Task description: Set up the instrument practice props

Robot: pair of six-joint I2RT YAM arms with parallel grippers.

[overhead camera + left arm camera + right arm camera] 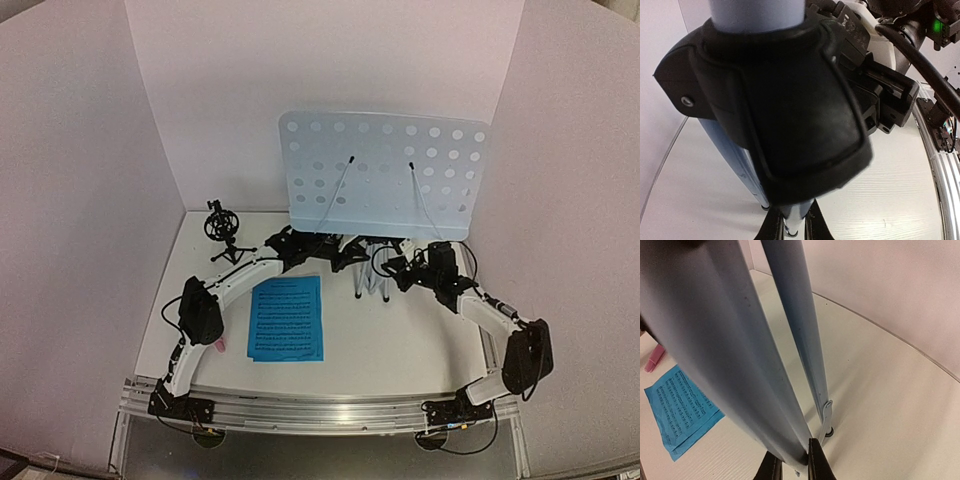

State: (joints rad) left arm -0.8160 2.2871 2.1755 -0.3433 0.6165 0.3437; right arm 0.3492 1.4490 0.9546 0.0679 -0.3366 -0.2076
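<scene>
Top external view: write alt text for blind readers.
A pale blue perforated music stand on silver tripod legs stands centrally, with left gripper and right gripper at its legs. Bright blue music sheets lie in front; a small black tripod mic holder stands left.

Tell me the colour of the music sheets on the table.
Bright blue with black notation; the music sheets show best in the top external view.

pale blue music stand desk [385, 170] dotted with rows of round holes, silver-grey tripod legs [740, 355], bright blue music sheets [288, 318] lined with black notation, pink microphone [218, 345], black tripod mic holder [222, 228], white table [400, 340]
</scene>
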